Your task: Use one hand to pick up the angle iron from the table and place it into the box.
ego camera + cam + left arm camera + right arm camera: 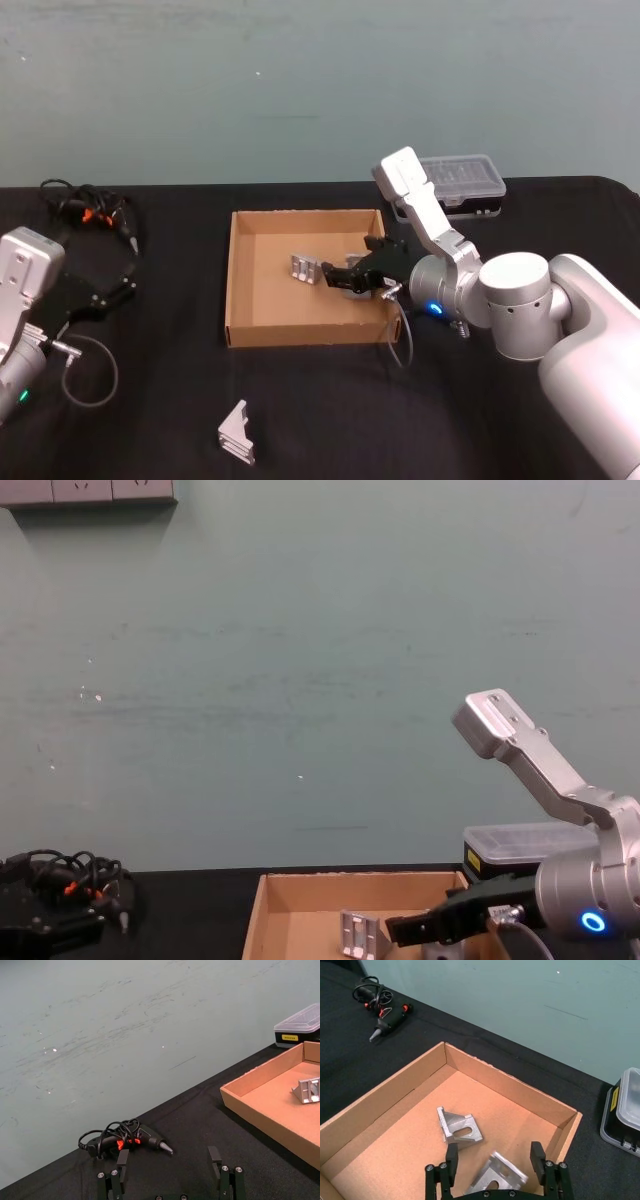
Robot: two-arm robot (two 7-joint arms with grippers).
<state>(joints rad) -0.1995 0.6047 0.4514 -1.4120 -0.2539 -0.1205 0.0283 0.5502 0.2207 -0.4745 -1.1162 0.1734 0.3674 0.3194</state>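
Note:
The tan box (231, 290) sits mid-table. My right gripper (340, 277) hangs inside it, open. In the right wrist view, one silver angle iron (460, 1128) lies on the box (506, 1085) floor, and a second angle iron (498, 1175) lies just below the spread fingers (451, 1156), apart from them. Another angle iron (237, 433) rests on the black table (150, 420) in front of the box. My left gripper (169, 1157) is parked at the far left, open and empty. The chest view shows the right gripper (425, 929) beside an angle iron (357, 936).
A black glue gun with a coiled cord (92, 210) lies at the back left. Behind the box's right corner stands a black case with a clear lid (462, 184). The left arm's cable (90, 370) loops on the table.

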